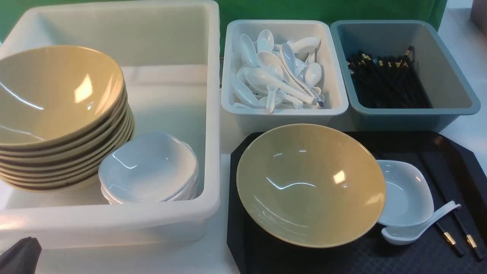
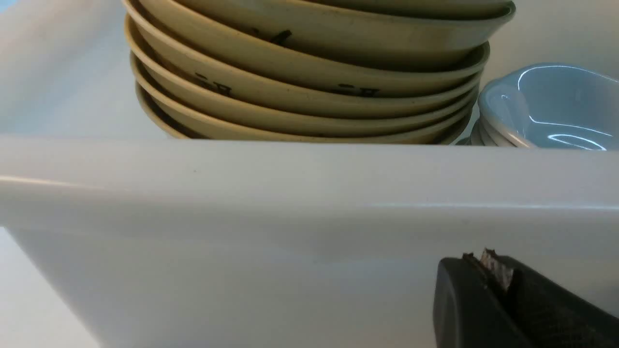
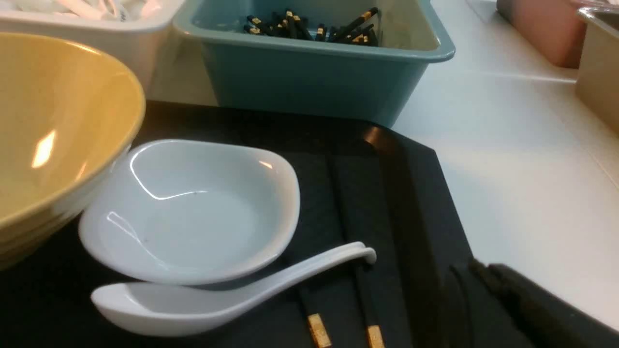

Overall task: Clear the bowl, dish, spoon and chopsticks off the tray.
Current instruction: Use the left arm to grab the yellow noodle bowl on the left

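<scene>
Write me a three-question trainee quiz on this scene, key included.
1. True or false: the spoon has its handle resting across the chopsticks.
2. Which container holds spare chopsticks? A) white tub B) grey-blue bin C) pale spoon bin
3. Count: of the bowl, dish, spoon and chopsticks, how many lie on the tray?
Key: 1 true; 2 B; 3 four.
</scene>
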`<state>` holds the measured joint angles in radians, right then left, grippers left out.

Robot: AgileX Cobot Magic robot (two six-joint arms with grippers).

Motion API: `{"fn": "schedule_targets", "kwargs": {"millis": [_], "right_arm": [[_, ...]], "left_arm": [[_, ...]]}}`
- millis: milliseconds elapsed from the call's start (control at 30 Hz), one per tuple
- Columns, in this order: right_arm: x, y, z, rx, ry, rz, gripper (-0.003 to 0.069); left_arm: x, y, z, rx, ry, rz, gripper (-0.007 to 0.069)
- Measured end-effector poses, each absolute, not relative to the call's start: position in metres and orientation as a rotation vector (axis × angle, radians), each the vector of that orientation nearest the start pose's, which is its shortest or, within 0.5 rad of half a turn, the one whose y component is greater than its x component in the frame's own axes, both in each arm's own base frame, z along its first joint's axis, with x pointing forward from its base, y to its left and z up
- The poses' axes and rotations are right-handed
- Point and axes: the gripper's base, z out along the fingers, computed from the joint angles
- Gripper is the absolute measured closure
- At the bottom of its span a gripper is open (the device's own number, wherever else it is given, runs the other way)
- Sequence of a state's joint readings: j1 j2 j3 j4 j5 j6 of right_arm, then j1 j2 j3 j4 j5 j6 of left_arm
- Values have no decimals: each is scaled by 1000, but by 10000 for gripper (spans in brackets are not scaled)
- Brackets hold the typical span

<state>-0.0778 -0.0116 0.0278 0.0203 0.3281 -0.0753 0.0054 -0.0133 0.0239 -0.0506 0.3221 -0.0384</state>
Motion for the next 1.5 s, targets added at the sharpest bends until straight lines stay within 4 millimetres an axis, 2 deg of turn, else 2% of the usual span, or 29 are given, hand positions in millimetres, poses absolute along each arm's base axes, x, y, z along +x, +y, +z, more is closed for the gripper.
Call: {"fn": "schedule_targets", "kwargs": {"millis": [1300, 1500], "right_arm": [[54, -4, 175, 8, 1827, -94, 546], [55, -4, 179, 5, 1781, -100, 545]], "left_arm": [[54, -1, 177, -52, 1812, -47, 633], [55, 0, 180, -51, 1771, -46, 633]]}}
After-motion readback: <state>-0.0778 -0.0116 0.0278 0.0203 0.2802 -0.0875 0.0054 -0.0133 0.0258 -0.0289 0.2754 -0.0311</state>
